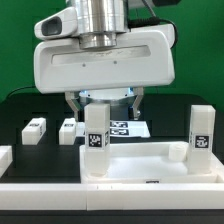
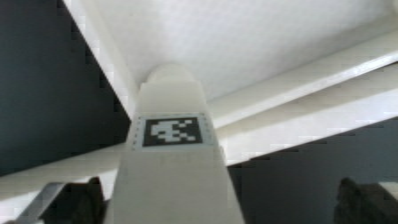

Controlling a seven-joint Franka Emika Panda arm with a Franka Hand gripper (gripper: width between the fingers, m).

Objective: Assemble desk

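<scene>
Four short square legs of the white plastic desk show in the exterior view. Two stand upright on the tabletop panel (image 1: 150,163), which lies low in the foreground, white and rimmed. The centre leg (image 1: 96,135) stands at the panel's corner on the exterior view's left. The corner leg (image 1: 201,135) stands at its corner on the exterior view's right. Each carries a black-and-white square tag on the face turned to the camera. A loose leg (image 1: 35,128) and a second loose leg (image 1: 68,128) lie flat on the dark table (image 1: 20,108), side by side and apart from the panel, toward the exterior view's left.

The gripper (image 1: 107,106) hangs directly over the centre leg with its jaws spread wide and holding nothing. Its fingers (image 1: 78,103) flank the top of the leg.

In the wrist view the centre leg (image 2: 173,165) rises toward the camera with its tag (image 2: 173,132) sharp. The panel (image 2: 249,30) and its rim run diagonally behind it. The gripper (image 2: 214,205) shows only as dark, blurred fingers (image 2: 71,203) cut off at the frame's edge, with a gap between each and the leg.

The foot of each upright leg and the socket beneath cannot be made out, so how deep they sit is unclear. The marker board (image 1: 128,127) lies behind, partly hidden by the centre leg and the fingers. The wide white gripper housing covers much of the scene beyond.
</scene>
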